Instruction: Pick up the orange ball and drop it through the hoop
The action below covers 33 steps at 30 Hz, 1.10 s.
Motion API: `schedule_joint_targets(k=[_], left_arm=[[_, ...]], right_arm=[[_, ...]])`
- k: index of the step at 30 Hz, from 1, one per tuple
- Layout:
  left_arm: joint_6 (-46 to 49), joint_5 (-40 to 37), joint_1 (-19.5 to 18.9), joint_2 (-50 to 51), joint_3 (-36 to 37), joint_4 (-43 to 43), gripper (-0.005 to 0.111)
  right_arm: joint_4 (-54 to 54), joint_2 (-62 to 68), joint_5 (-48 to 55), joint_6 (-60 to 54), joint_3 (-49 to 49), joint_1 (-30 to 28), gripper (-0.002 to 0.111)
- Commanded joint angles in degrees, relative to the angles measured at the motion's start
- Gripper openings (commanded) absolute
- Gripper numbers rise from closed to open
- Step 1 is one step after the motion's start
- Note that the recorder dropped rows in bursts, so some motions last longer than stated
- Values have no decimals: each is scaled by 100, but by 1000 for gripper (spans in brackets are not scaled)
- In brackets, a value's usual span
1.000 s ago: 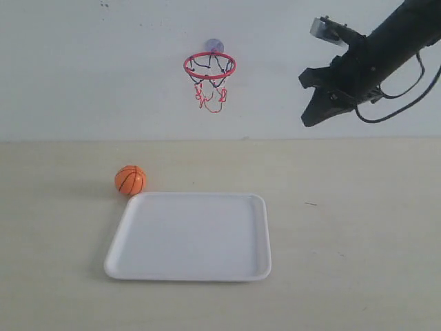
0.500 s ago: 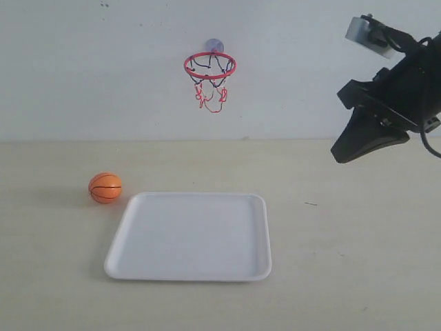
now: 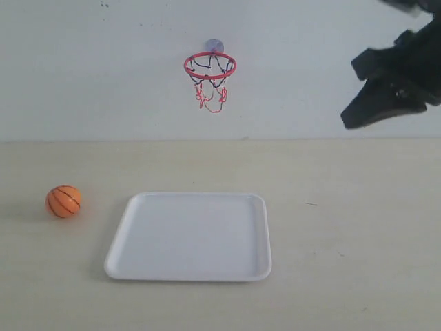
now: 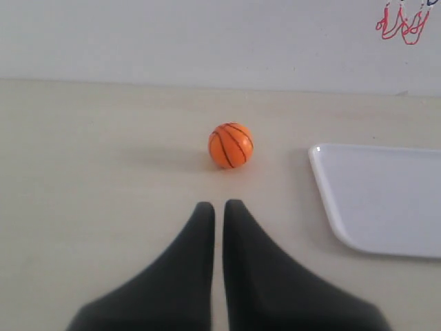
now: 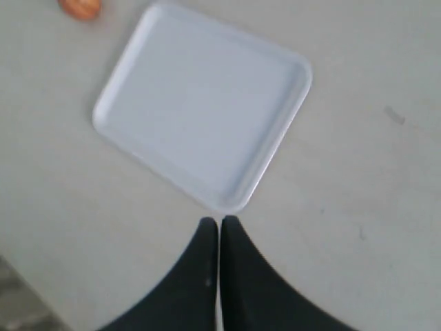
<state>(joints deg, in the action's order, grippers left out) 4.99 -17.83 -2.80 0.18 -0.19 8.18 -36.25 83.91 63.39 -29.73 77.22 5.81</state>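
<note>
Ball (image 4: 231,145) sits loose on bench (image 4: 83,179) just ahead of the clenched, empty left jaws, right jaws also clenched and empty far up off it; probably light, smooth and rolls easily, so pinch across its widest middle.

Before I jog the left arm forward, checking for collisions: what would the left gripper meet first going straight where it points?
Probably the orange ball, which lies on the table nearly dead ahead of the left gripper; height is unclear, so it might pass over.
</note>
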Motion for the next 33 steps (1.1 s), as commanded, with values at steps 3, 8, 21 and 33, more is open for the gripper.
schedule_joint_targets(k=[3,8,21,33], left_arm=[[-43,30,-6,-18,19,36,4],[-43,30,-6,-18,19,36,4],[-43,30,-6,-18,19,36,4],[-43,30,-6,-18,19,36,4]], right_arm=[[-621,-1891,-2703,-83,-1613,-5,0],[-622,-3532,-4570,-182,-3671,-5,0],[-652,-7641,-5967,-523,-7324,-5,0],[2680,-8208,-5040,3025,-7549,-5,0]])
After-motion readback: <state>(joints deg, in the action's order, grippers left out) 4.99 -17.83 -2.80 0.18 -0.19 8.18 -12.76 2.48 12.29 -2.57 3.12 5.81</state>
